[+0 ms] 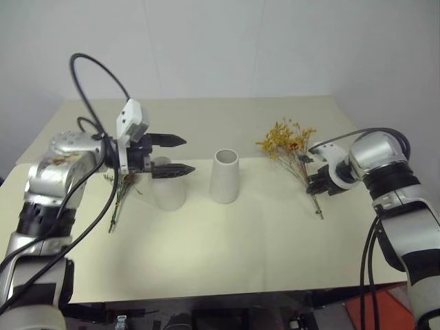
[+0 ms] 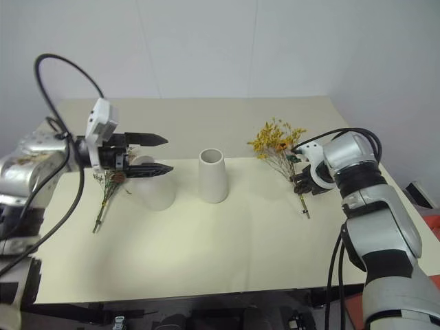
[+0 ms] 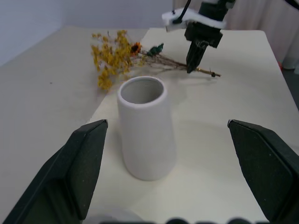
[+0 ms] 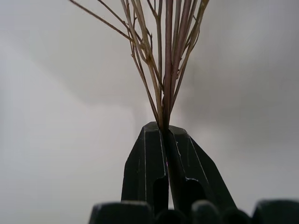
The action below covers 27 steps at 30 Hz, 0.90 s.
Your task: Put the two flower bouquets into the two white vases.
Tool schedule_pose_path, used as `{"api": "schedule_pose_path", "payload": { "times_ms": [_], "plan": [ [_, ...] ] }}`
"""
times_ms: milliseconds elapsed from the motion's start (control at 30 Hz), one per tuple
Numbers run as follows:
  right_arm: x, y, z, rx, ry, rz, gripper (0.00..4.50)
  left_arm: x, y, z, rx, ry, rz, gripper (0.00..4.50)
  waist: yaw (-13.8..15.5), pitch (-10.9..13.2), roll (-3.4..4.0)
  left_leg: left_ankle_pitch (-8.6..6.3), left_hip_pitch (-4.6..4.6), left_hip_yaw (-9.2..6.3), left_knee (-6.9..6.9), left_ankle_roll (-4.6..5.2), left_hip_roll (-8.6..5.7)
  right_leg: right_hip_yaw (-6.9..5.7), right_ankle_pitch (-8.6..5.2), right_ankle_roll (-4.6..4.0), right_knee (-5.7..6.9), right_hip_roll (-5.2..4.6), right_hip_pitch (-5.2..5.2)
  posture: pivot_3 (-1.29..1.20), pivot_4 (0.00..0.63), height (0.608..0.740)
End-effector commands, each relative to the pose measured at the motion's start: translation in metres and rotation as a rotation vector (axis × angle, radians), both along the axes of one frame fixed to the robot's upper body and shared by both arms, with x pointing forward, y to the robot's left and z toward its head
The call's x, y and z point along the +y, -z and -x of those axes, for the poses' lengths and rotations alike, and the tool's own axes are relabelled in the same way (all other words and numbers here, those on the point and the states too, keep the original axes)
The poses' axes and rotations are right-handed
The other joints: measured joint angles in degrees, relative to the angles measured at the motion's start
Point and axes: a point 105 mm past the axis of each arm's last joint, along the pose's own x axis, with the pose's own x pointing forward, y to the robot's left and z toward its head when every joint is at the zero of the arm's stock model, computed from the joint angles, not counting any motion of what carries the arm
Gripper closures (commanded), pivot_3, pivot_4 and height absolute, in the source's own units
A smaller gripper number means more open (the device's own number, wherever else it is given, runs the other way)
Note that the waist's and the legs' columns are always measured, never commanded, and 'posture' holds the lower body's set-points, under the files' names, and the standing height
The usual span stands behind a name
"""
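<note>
Pale, matte cream table [image 1: 227,254] spreads before us against a plain white wall, smooth and without pattern. Near its middle stands our tapered vase [image 1: 225,176], a plain white ceramic cylinder, wider at the base, with an open round mouth and a chalky, unglazed look. To its left stands the rounded vase [image 1: 169,191], also matte white, its upper part hidden behind our left gripper [image 1: 180,155]. That gripper hangs above the table with its two black, pointed fingers spread wide and holding nothing, aimed toward the tapered vase.

Behind and to the left of the rounded vase lies the grey-green bouquet [image 1: 120,194], flat on the table, with thin dry stems trailing toward us; its details are too small to make out.

On the right, our right gripper [image 1: 317,184] has its fingers pressed together on the thin brown stems of the yellow bouquet [image 1: 287,140]. From the right wrist view we see the wiry, reddish-brown stems fanning out from between the black pads [image 4: 187,161]. Its dense, tiny yellow-orange blossoms look crisp and dried, and the stem ends poke out below the grip.

We can read no writing or labels anywhere.
</note>
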Motion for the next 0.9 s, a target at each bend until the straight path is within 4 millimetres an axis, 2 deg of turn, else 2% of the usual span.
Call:
{"api": "schedule_pose_path", "payload": {
  "times_ms": [33, 200, 300, 433, 600, 767, 900],
  "plan": [
    [-0.005, -0.045, -0.016, -0.265, 0.026, -0.036, 4.46, -0.006, -0.008, -0.008, -0.003, 0.035, -0.034, 0.00, -0.01, 0.00, 0.00, 0.00, -0.02, 0.00, 0.00, 0.00, -0.01, 0.01, 0.00, 0.00, 0.00, 0.00, -0.01, 0.00, 0.150, 0.740],
    [0.007, -0.110, -0.029, -0.742, 0.040, -0.140, 4.46, -0.014, -0.006, -0.018, 0.019, 0.075, -0.058, 0.00, -0.21, 0.01, 0.01, 0.00, -0.10, 0.02, -0.03, 0.00, 0.00, 0.11, 0.00, 0.00, 0.05, 0.03, -0.17, 0.00, 0.150, 0.740],
    [0.020, -0.137, -0.027, -0.945, 0.067, -0.244, 4.46, -0.017, -0.004, -0.021, 0.028, 0.086, -0.062, 0.00, -0.22, 0.01, 0.01, 0.00, -0.13, 0.02, -0.03, 0.01, -0.01, 0.19, 0.01, 0.00, 0.12, 0.06, -0.26, 0.00, 0.150, 0.740],
    [0.047, -0.146, -0.021, -1.086, 0.026, -0.310, 4.46, -0.021, -0.002, -0.025, 0.045, 0.100, -0.063, 0.00, -0.07, 0.00, 0.01, 0.01, -0.20, 0.01, 0.01, 0.00, -0.02, 0.19, 0.02, 0.02, 0.38, 0.05, -0.29, 0.00, 0.150, 0.740],
    [0.086, -0.160, -0.007, -1.195, -0.072, -0.492, 4.46, -0.026, -0.002, -0.028, 0.047, 0.108, -0.061, 0.00, -0.08, 0.01, 0.02, 0.01, -0.24, 0.01, 0.01, 0.01, -0.03, 0.21, 0.05, 0.08, 0.40, 0.05, -0.31, 0.00, 0.150, 0.740],
    [0.119, -0.156, 0.011, -1.200, -0.217, -0.595, 4.46, -0.027, -0.004, -0.029, 0.040, 0.112, -0.061, 0.00, -0.08, 0.01, 0.03, 0.01, -0.27, -0.02, 0.00, 0.01, -0.03, 0.20, 0.06, 0.08, 0.37, 0.05, -0.30, 0.00, 0.150, 0.740],
    [0.133, -0.150, 0.020, -1.182, -0.283, -0.632, 4.46, -0.024, -0.007, -0.030, 0.027, 0.107, -0.062, 0.00, -0.07, 0.01, 0.03, 0.01, -0.27, -0.03, 0.01, 0.01, -0.04, 0.20, 0.06, 0.09, 0.39, 0.05, -0.30, 0.00, 0.150, 0.740]
  ]
}}
